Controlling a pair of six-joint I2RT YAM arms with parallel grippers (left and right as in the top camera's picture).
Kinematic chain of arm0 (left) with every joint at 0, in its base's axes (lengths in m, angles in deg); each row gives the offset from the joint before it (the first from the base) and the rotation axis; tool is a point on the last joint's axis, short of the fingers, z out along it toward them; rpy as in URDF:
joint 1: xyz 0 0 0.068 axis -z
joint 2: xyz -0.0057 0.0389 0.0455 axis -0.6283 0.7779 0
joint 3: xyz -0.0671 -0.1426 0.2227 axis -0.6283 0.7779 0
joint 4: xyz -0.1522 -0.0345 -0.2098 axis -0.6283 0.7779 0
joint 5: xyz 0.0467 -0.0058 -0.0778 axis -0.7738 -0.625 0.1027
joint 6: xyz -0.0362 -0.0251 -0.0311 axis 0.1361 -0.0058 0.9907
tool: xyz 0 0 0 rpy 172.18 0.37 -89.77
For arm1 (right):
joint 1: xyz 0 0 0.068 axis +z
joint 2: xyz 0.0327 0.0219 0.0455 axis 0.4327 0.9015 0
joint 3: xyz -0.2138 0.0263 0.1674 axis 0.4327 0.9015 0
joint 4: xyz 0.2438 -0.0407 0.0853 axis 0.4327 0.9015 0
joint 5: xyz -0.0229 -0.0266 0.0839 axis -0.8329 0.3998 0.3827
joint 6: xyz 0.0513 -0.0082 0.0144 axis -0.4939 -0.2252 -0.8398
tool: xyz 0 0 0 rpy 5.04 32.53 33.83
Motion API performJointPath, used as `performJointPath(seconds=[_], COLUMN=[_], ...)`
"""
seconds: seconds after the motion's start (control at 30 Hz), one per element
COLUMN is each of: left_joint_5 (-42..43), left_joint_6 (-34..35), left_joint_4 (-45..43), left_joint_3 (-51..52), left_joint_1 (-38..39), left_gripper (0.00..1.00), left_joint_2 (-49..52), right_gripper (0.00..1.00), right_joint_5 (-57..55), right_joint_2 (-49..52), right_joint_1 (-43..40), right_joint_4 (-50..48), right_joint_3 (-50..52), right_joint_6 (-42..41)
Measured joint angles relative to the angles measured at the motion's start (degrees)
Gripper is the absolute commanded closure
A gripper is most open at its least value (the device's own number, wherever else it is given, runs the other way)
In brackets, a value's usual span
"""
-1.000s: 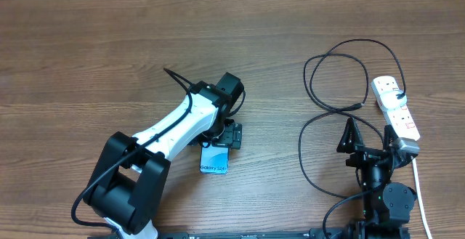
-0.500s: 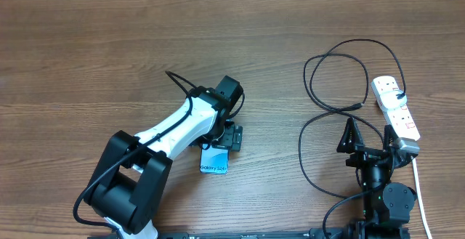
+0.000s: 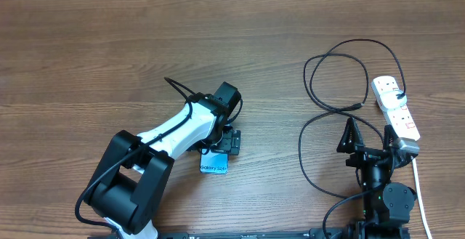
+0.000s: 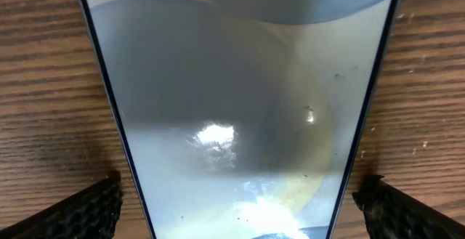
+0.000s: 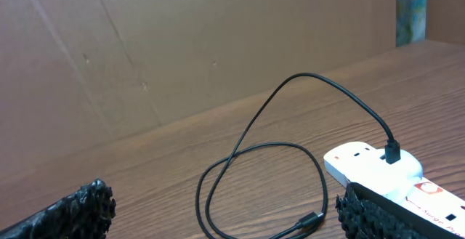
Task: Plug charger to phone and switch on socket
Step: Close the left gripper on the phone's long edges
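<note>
Both spread: my left gripper (image 4: 236, 195) straddles the slim teal-screened smartphone (image 4: 232, 86); right gripper (image 5: 221, 203) sits beside the white plastic power strip (image 5: 370, 163).

The left arm (image 3: 174, 128) reaches from its base at the lower left of the overhead frame up and rightward, with the wrist bent downward. The left pincer (image 3: 221, 144) is spread wide, its fingers (image 4: 87, 210) in the bottom corners of the wrist view. The right arm (image 3: 381, 188) sits folded at the lower right, and the right pincer (image 3: 372, 146) gapes too, pointing toward the frame's top.
</note>
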Motion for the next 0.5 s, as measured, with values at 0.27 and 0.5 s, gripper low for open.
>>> performJointPath(seconds=[0.27,0.5], left_joint_5=[0.20,0.17], left_joint_6=[1.09,1.27], left_joint_4=[-0.37,-0.39], left_joint_3=[0.00,0.00], left_joint_1=[0.00,0.00], left_gripper=[0.24,0.29], left_joint_2=[0.00,0.00], right_gripper=[0.00,0.00], right_joint_5=[0.00,0.00], right_joint_2=[0.00,0.00], right_joint_1=[0.02,0.00], right_joint_4=[-0.02,-0.02], right_joint_3=[0.00,0.00], right_joint_6=[-0.04,-0.04])
